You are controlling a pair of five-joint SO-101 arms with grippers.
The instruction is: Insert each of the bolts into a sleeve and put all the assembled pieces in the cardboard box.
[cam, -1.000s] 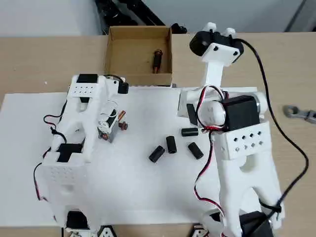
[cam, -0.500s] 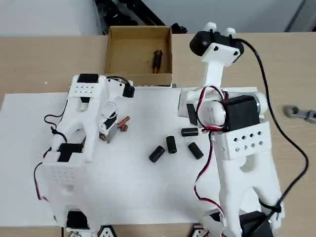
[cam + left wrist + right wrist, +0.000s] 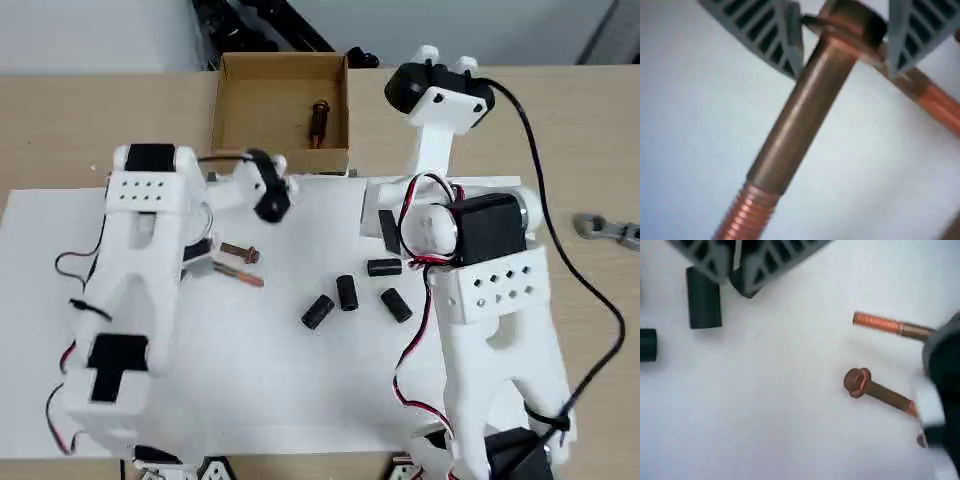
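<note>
bolt [image 3: 805,115]: coppery-brown metal, smooth shank, threaded end, flanged hex head | lies on white sheet [image 3: 260,370] on tabletop, second bolt [image 3: 935,107] just beside | left gripper [image 3: 844,75] fingers spread astride its head | right gripper [image 3: 740,282] fingers pressed together, empty, black cylindrical sleeve [image 3: 704,297] just beside

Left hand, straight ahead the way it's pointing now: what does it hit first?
The bolt: its head sits right at the tip of the left hand, with the white sheet just beneath. Depth is unclear; they may already touch.
</note>
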